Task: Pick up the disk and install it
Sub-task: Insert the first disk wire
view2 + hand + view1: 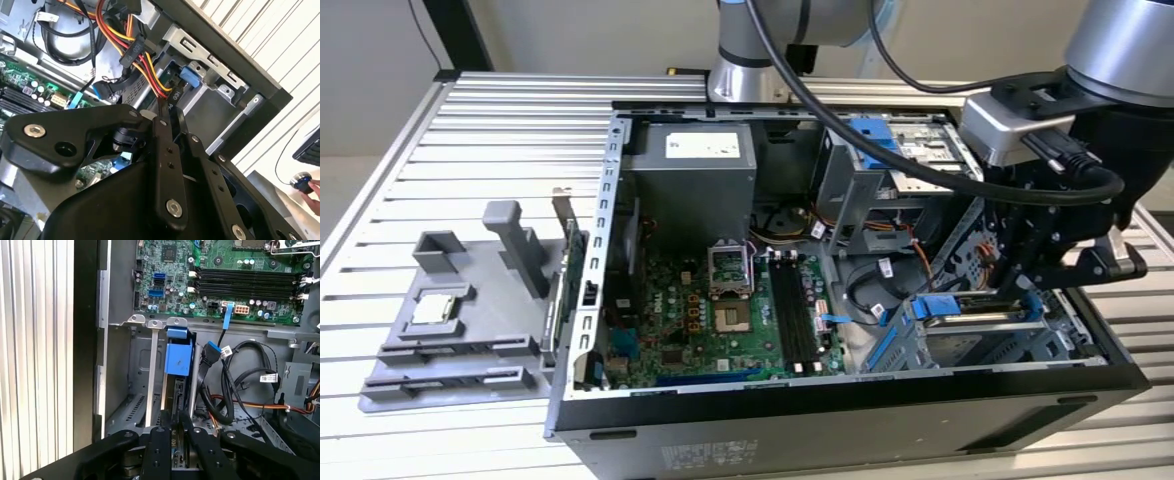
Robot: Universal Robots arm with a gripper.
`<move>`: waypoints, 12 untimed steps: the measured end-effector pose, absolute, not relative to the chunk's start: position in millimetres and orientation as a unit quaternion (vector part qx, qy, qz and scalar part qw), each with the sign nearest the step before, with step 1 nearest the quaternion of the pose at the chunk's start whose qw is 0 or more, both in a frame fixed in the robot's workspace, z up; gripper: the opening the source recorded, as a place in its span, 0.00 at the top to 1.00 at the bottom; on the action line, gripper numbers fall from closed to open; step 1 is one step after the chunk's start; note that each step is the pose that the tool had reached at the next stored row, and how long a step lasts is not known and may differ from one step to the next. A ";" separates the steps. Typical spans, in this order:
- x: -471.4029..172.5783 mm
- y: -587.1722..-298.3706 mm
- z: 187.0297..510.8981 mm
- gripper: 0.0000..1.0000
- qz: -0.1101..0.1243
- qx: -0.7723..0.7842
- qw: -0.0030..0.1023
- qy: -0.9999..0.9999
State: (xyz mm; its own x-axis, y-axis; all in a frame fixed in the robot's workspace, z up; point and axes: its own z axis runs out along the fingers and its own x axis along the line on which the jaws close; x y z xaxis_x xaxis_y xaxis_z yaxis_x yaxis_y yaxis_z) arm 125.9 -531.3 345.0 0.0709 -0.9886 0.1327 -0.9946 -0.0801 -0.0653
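The disk [178, 359] stands on edge in the drive bay at the open computer case's front corner, its blue rail bracket [958, 306] showing. In the first wrist view its thin metal edge runs down between my two black fingers [159, 445]. My gripper [176, 416] is shut above the disk's end, with the fingertips close together. In the exterior view the gripper [1017, 285] hangs just over the blue bracket on that view's right. In the second wrist view the fingers [167, 150] reach down toward the bay, where a blue bracket end [190, 76] shows.
Bundled power cables [142, 60] and black cables [230, 385] lie close beside the bay. The motherboard [720, 310] and power supply [694, 165] fill the case's middle. A grey fixture [454, 310] holding a small silver chip sits outside, on the exterior view's left. A hand [314, 187] shows off the table.
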 end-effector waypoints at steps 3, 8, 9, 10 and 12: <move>124.6 -531.3 344.8 1.00 0.071 0.731 0.021 -0.678; 123.5 -530.7 343.8 1.00 0.073 0.729 0.020 -0.680; 123.5 -530.4 343.7 1.00 0.073 0.729 0.019 -0.680; 123.4 -530.2 343.5 1.00 0.073 0.729 0.019 -0.681; 123.5 -529.6 343.2 1.00 0.074 0.729 0.019 -0.681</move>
State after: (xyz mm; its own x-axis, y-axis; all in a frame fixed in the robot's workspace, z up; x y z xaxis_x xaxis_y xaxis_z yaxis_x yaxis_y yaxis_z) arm 123.5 -529.6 343.2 0.0629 -0.9891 0.1331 -0.9947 -0.0730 -0.0728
